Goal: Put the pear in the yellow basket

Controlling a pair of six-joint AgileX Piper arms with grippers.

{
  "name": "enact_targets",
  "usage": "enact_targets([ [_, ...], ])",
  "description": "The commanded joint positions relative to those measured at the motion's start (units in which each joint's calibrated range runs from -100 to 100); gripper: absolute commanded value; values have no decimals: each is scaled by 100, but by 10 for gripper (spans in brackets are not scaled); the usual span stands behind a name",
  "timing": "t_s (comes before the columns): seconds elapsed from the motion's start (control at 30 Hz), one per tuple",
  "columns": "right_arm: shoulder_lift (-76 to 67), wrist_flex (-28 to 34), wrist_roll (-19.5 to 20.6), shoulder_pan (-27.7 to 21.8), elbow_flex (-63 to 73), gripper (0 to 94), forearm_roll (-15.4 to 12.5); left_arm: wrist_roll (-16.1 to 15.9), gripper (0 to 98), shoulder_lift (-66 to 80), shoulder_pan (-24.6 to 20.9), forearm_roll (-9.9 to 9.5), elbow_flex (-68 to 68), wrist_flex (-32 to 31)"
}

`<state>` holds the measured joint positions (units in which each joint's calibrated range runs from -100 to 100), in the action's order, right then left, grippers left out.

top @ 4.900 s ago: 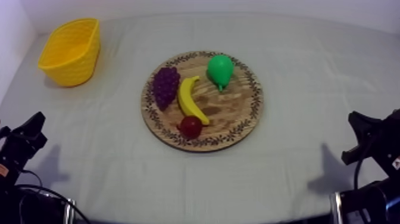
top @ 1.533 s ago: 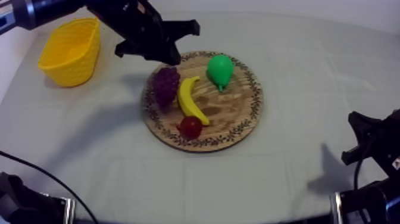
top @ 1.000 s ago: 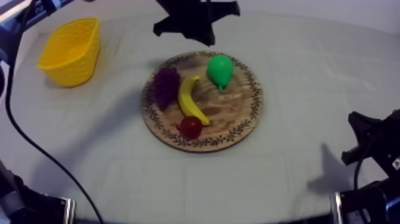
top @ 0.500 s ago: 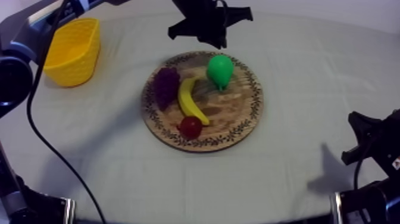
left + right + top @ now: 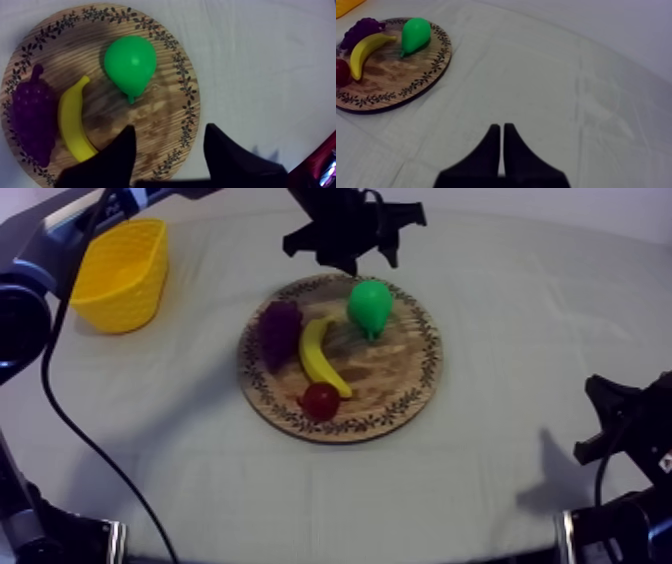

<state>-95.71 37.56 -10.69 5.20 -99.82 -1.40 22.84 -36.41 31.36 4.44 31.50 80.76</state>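
Note:
The green pear (image 5: pixel 369 306) lies on the far right part of the round wooden board (image 5: pixel 385 373), stem toward the near side. My left gripper (image 5: pixel 366 256) hovers over the board's far rim, just behind the pear, open with nothing between its fingers. In the left wrist view the pear (image 5: pixel 131 64) lies on the board (image 5: pixel 155 117) ahead of the spread gripper (image 5: pixel 170 134). The yellow basket (image 5: pixel 120 273) stands at the far left. My right gripper (image 5: pixel 501 129) rests shut near the table's right front (image 5: pixel 605 418).
On the board also lie a bunch of grapes (image 5: pixel 278 330), a banana (image 5: pixel 320 356) and a small red fruit (image 5: pixel 319 400). The left arm reaches in from the upper left, passing above the basket. Bare cloth surrounds the board.
The left gripper's fingers have spread apart from shut. It has shifted well to the right and nearer the pear over the board's far rim. The right arm has stayed still.

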Motion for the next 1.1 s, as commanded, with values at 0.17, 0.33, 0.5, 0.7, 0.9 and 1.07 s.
enact_targets([
  [0.17,-4,2,-3,0,5,4,1,29,825,-58,7,-16,-56,-60],
  [0.33,-4,2,-3,0,5,4,1,172,868,-173,5,-80,-16,2],
  [0.5,-4,2,-5,0,5,4,1,444,872,-352,27,-218,120,243],
  [0.7,-4,2,-3,0,5,4,1,454,864,-805,5,-228,572,335],
  [0.9,-4,2,-3,0,5,4,1,394,868,-1421,-104,-131,1213,520],
  [1.07,-4,2,-3,0,5,4,1,282,881,-1993,-218,-21,1838,602],
])
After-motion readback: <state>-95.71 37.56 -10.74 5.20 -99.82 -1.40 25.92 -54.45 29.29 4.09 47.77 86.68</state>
